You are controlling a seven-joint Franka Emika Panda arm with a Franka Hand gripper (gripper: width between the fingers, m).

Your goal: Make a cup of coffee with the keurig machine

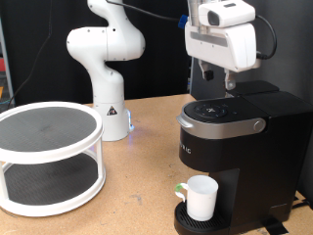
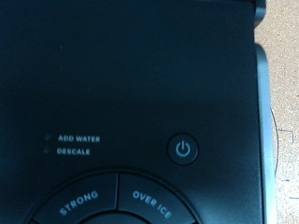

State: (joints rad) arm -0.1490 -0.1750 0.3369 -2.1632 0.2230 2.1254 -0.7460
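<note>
The cup (image 1: 201,197) already sits under the spout of the closed keurig machine (image 1: 230,157) on the desk (image 1: 137,211), while the end effector (image 1: 214,75) hovers just above its lid, grip width impossible to tell, power button (image 2: 185,148) apparently unlit.

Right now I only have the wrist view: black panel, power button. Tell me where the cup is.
Observer: The cup stands on the keurig's drip base, under the spout.
Operator: Give me the end effector's position.
Observer: The end effector hangs just above the closed lid, near its rear.
Operator: Report what else is on the table.
Observer: A white two-tier round rack sits at the exterior view's left, apart from the keurig.
</note>
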